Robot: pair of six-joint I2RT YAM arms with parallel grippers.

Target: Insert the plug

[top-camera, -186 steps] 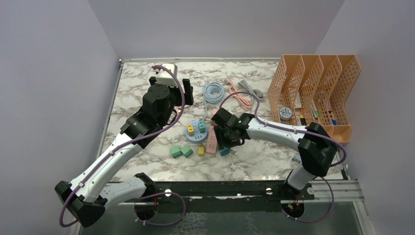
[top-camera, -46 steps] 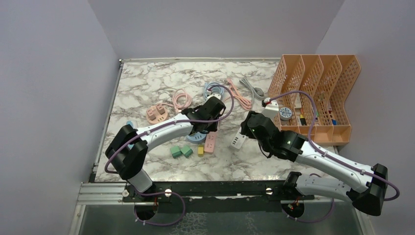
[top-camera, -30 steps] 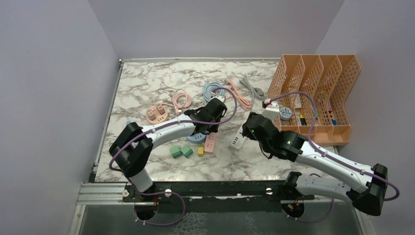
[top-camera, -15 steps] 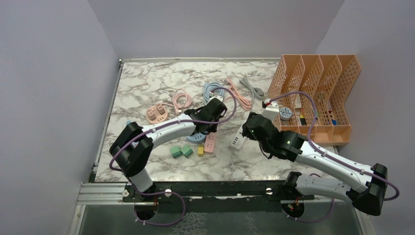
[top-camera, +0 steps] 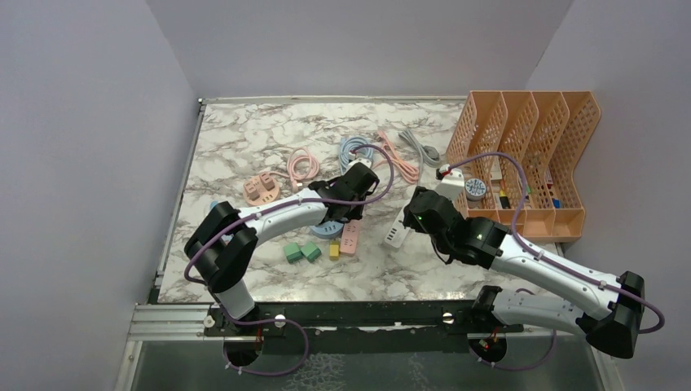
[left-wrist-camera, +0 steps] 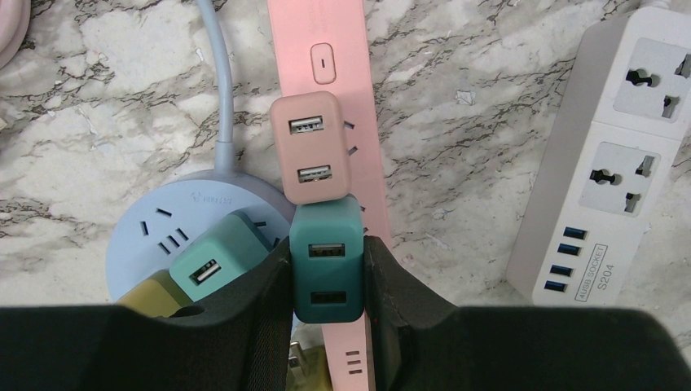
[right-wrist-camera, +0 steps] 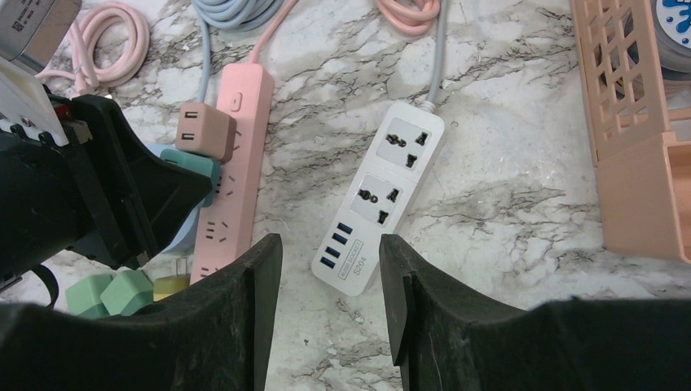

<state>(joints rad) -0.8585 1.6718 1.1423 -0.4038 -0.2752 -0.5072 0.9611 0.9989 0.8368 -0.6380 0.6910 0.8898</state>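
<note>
Over the long pink plastic power strip (left-wrist-camera: 342, 32), the left end effector (left-wrist-camera: 326, 273) is clamped on a dark teal two-port charger plug (left-wrist-camera: 327, 244), its long axis along the strip directly beneath; the right end effector (right-wrist-camera: 328, 257) hovers empty, half-open, farther off.

The white power strip (left-wrist-camera: 603, 175) has a small grey print beside its USB ports reading "4USB SOCKET S204". In the right wrist view only "S204" is legible on it (right-wrist-camera: 383, 195). The pink power strip (left-wrist-camera: 319, 37) shows a short dash on its switch button. Faint embossed lettering on the round blue socket (left-wrist-camera: 155, 236) is too faint to read.
</note>
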